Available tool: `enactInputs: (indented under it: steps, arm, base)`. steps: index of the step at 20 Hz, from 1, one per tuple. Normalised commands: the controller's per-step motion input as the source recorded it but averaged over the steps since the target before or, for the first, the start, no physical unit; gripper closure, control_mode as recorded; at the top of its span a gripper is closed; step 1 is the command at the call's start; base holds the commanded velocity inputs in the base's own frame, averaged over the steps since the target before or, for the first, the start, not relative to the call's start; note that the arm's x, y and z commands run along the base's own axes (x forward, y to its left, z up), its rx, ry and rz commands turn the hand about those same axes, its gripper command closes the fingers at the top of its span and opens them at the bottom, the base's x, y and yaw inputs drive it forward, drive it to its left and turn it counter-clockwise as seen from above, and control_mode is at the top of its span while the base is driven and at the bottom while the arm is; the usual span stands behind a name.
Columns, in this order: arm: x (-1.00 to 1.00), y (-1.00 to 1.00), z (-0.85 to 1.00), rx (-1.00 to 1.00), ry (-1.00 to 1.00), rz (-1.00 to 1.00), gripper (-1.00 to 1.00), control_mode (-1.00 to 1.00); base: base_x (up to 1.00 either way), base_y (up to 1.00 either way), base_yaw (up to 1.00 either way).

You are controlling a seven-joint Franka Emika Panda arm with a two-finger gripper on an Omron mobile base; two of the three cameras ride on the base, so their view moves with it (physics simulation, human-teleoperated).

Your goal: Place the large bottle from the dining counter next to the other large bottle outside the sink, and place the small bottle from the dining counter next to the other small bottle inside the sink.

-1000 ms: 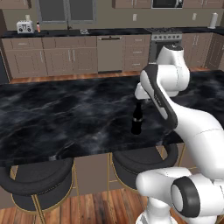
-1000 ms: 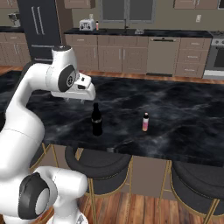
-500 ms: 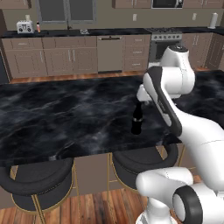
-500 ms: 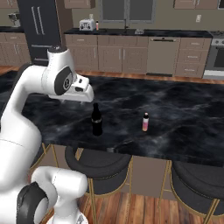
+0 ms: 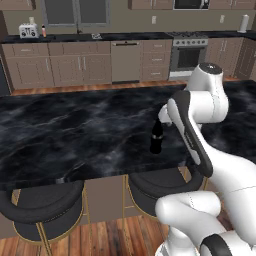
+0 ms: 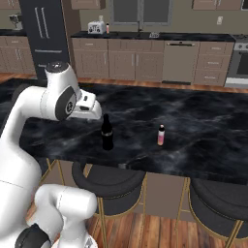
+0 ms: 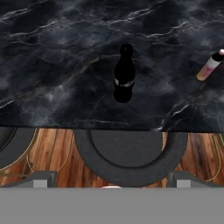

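Nearest stood the black stools (image 6: 110, 181) on gold legs, tucked under the counter's front edge; in the hand view one round seat (image 7: 131, 153) lay directly below the black bottle.

The counter (image 5: 65, 130) was a wide slab of black marble with white veining. The black bottle (image 6: 107, 132) stood upright on it, close to the front edge and above that stool. It was tall, glossy and cola-shaped, with a narrow neck and a pale silver band around its body; what was inside could not be told through the dark surface. In the left base view the bottle (image 5: 156, 137) stood just left of the arm's forearm, apart from it.

The small bottle (image 6: 161, 135) stood upright to the right of the black bottle, well apart from it and a little farther from the front edge. It had a pink lower body, a pale upper part and a light pink cap. In the hand view it (image 7: 208, 67) showed at the right edge, right of the black bottle (image 7: 124, 73). Its contents could not be made out.

The hand (image 7: 112, 177) hung above and in front of the black bottle, looking down on it, its two fingers spread wide, holding nothing and touching neither bottle.

Beyond the counter ran the back wall's brown cabinets (image 5: 75, 67), with a dishwasher (image 5: 126, 61) and an oven (image 5: 187, 57) set among them, and a toaster (image 5: 28, 31) on the far worktop.
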Motion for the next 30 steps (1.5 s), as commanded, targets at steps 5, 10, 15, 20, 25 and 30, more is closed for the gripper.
enactInputs:
  steps: [5, 10, 15, 20, 25, 30]
  arm:
    - [-0.13, 0.00, -0.20, -0.03, -0.12, 0.00, -1.00, -1.00]
    - [-0.01, 0.00, -0.12, 0.00, -0.02, 0.00, -1.00, -1.00]
    - [0.00, 0.00, -0.17, 0.00, 0.00, 0.00, -1.00, -1.00]
    - [0.00, 0.00, -0.18, 0.00, 0.00, 0.00, -1.00, -1.00]
    - [0.00, -0.04, -0.13, 0.00, -0.01, 0.00, -1.00, -1.00]
    - [0.00, -0.07, -0.08, 0.00, -0.04, 0.00, -1.00, -1.00]
  base:
    - [0.00, 0.00, 0.00]
    - [0.00, 0.00, 0.00]
    - [0.00, 0.00, 0.00]
    - [0.00, 0.00, 0.00]
    - [0.00, 0.00, 0.00]
    - [0.00, 0.00, 0.00]
